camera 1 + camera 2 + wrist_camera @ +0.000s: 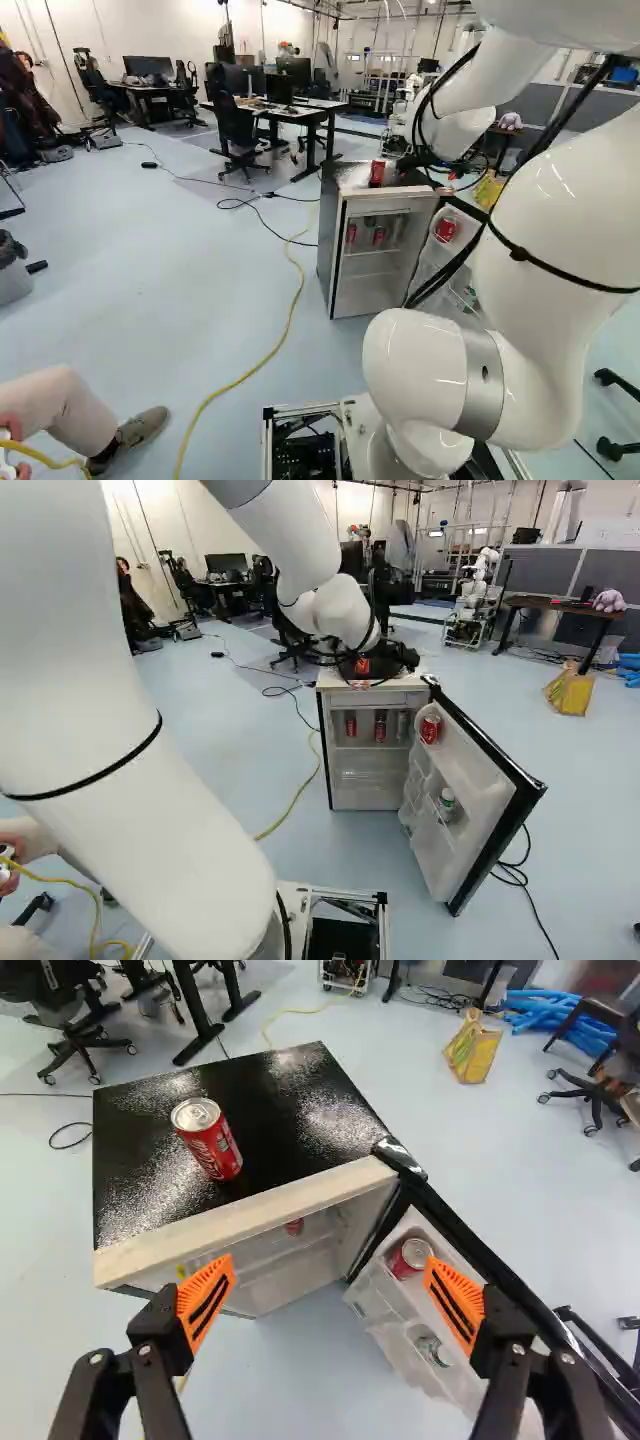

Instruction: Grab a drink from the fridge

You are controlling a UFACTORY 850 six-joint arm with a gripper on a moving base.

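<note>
My gripper (385,660) hangs over the small fridge (328,740), whose door (480,790) is swung wide. In the wrist view the gripper (330,1290) is open, its orange-padded fingers far apart with nothing between them. A red can (207,1138) stands upright on the black fridge top, ahead of the fingers and to one side. Another red can (411,1257) sits in the door's upper rack, just beyond one fingertip. On the inner shelf stand a red can (380,726), a second red one (350,723) and a silvery can (403,726).
A green-and-white container (447,802) sits lower in the door. A yellow cable (290,320) runs over the floor left of the fridge. Desks (300,115) and chairs stand beyond, with another robot (478,585) and a yellow bag (570,690) farther off.
</note>
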